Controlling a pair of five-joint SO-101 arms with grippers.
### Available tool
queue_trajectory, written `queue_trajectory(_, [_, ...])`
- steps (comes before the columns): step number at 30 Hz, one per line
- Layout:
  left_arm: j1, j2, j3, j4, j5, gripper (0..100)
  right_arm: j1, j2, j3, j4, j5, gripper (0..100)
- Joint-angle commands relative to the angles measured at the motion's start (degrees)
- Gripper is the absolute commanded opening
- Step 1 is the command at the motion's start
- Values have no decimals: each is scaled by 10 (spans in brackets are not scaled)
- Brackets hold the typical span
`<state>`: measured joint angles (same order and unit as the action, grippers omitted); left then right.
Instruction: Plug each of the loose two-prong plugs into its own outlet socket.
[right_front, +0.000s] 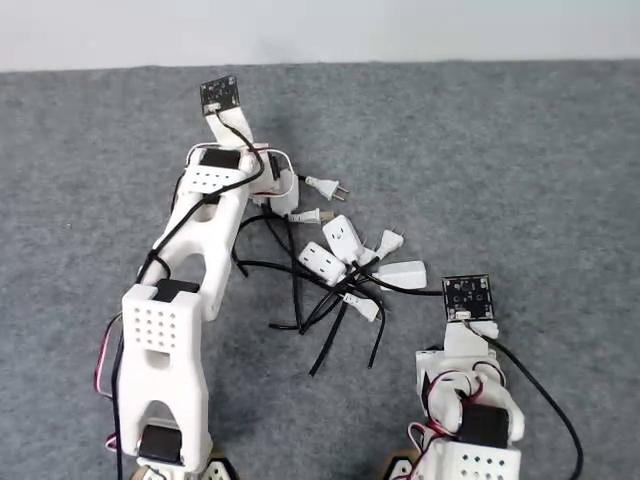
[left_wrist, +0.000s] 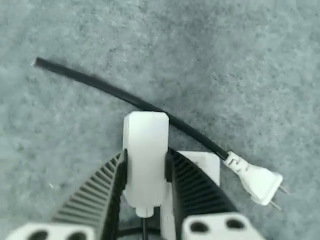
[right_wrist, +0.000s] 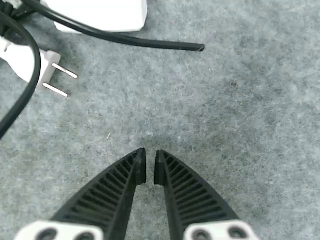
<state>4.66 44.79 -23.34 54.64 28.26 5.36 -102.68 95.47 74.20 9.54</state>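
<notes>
left fingers (left_wrist: 102, 187): clamped on a white block (left_wrist: 145, 145), one finger along each long side. you can't read its face from here, so i can't tell whether it is a socket. a thin cord leaves its end between the fingers. a second white piece (left_wrist: 202, 162) sits just behind one finger.

plug 1 (left_wrist: 257, 182): loose on the grey surface (left_wrist: 240, 60), just beside the left fingers, with both prongs bare and pointing away from the block. its black cable (left_wrist: 100, 85) runs behind the block to a free end.

high view: plug 2 (right_front: 305, 215) lies near the left arm's tip, unplugged. two sockets (right_front: 343, 238) lie side by side mid-surface, slots up and nothing in them. a tangle of black cords (right_front: 330, 315) spreads under and around them. a larger white body (right_front: 402, 273) lies at the tangle's edge, towards the right arm.

right fingers (right_wrist: 125, 190): narrow, only a thin slit between the tips, holding nothing. you see them over bare surface. plug 3 (right_wrist: 44, 64) lies ahead of them, well apart, with two prongs exposed. a black cord end (right_wrist: 195, 47) lies nearby.
</notes>
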Motion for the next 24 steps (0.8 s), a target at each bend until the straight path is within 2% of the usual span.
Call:
queue_trajectory(1, [-7,-16,-12,26,-12,12,7,-6,10,0,-1,39])
queue_trajectory(7, [11,-79,0,96,-12,12,7,-6,10,0,-1,39])
queue_trajectory(12, [48,-155,92,103,-12,12,7,-6,10,0,-1,39])
queue_trajectory(17, [67,-263,227,57,-12,12,7,-6,10,0,-1,39])
queue_trajectory(24, [43,-389,363,-36,-16,13,7,-6,10,0,-1,39])
